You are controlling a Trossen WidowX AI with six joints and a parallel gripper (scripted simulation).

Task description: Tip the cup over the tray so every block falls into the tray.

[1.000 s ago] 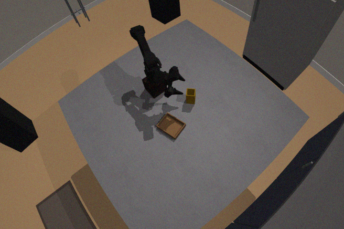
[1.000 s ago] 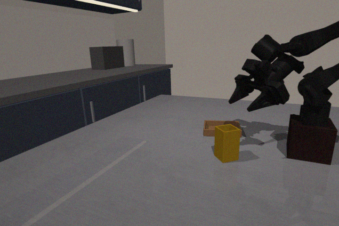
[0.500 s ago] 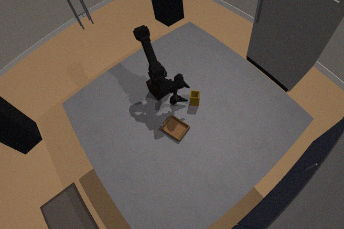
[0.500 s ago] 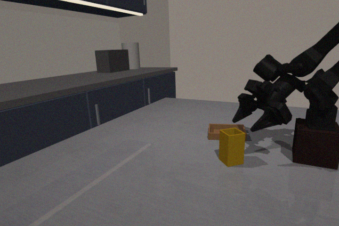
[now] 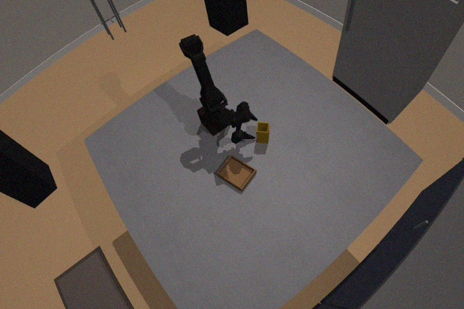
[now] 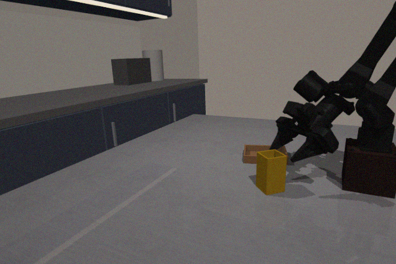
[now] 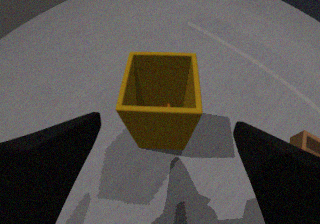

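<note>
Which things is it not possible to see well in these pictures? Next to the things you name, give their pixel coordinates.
- Blocks' number in the yellow cup [image 5: 262, 137] [image 6: 270, 175] [image 7: 160, 129]: wrist view, near wall hides all but an orange speck.
- Most of the tray [image 5: 227, 181] [image 6: 249, 159] [image 7: 297, 139]: wrist view, cut by right edge and finger.
- Upper arm [image 6: 382, 37]: exterior view, cut by frame edge.

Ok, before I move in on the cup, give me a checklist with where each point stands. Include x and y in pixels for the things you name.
1. Claw [image 5: 254, 128] [image 6: 281, 154] [image 7: 168, 124] open, nothing in it: ok.
2. Cup [image 5: 262, 136] [image 6: 270, 174] [image 7: 160, 129] upright on the table: ok.
3. Cup lined up between the fingertips, as the wrist view shows: ok, roughly.
4. Cup within the claw's grasp: not ok, it stands just ahead of the tips.
5. Tray [image 5: 241, 188] [image 6: 249, 159] [image 7: 298, 140] beside the cup, not under it: ok.
6. All blocks inside the cup: cannot tell, only an orange speck shows.
</note>
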